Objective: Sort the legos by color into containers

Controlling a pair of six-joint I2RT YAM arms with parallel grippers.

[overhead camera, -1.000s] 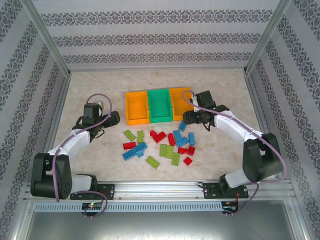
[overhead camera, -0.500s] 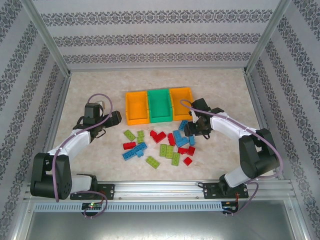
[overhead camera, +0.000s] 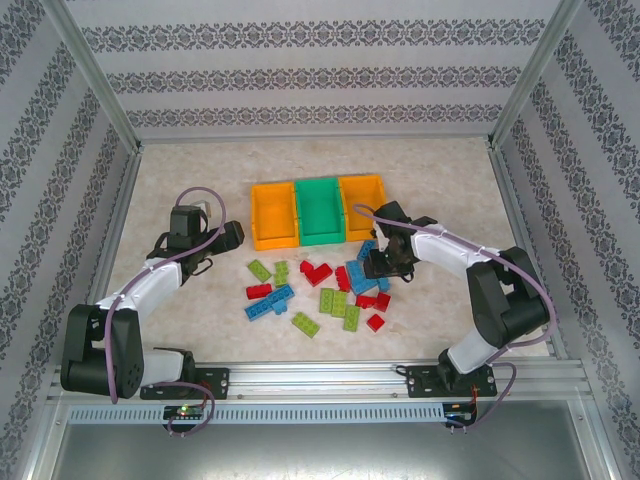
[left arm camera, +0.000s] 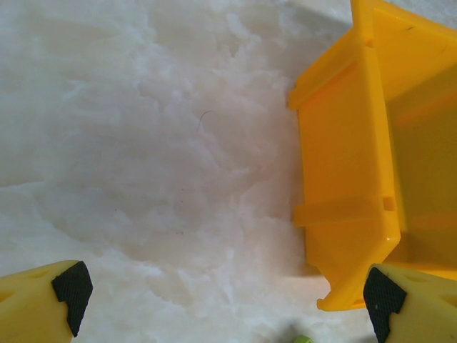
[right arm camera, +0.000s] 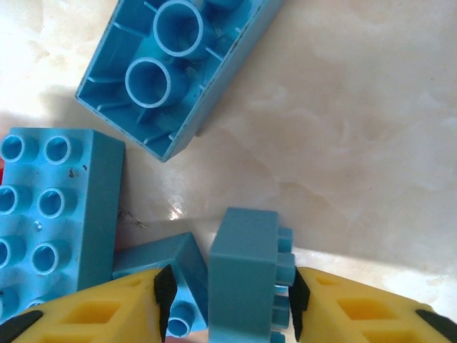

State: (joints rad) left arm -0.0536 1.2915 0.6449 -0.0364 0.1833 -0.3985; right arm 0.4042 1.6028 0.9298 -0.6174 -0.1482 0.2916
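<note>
Legos (overhead camera: 318,272) all look to be sitting loose on the table (overhead camera: 180,170), just in front of the containers (overhead camera: 320,238). From the top camera the bins look empty, so the sorting has basically not started. Right gripper (overhead camera: 385,262) is down in the blue cluster, and its wrist cam gives detail the top view misses: jaws drawn narrow around a blue brick (right arm camera: 246,279) lying on its side, with another blue one wedged in too. Can't tell if it's actually pinched. Left gripper (left arm camera: 225,293) hangs wide open over bare table beside the left orange bin (left arm camera: 357,164).
</note>
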